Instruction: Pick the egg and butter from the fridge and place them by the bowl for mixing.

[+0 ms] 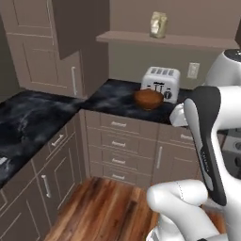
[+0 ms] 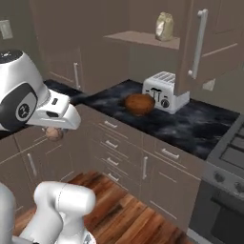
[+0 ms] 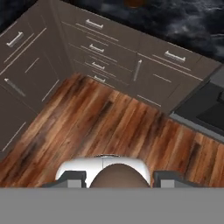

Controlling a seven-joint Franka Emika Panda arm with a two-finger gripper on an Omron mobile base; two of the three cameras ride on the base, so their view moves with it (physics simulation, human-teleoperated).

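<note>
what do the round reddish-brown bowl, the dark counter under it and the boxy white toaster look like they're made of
The round reddish-brown bowl looks like wood with a dull finish: warm, uneven brown tone, no shine. The dark counter looks like polished stone, perhaps marble or granite: black with cloudy pale veining. The boxy white toaster looks like painted metal or plastic, smooth and lightly glossy; the pictures leave open which.

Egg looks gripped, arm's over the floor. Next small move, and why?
Probably carry the egg forward toward the counter beside the bowl. The gripper is closed around the rounded tan lump, seen between the fingers in the hand view, and it hangs over the wooden floor in front of the drawers, short of the counter.
</note>
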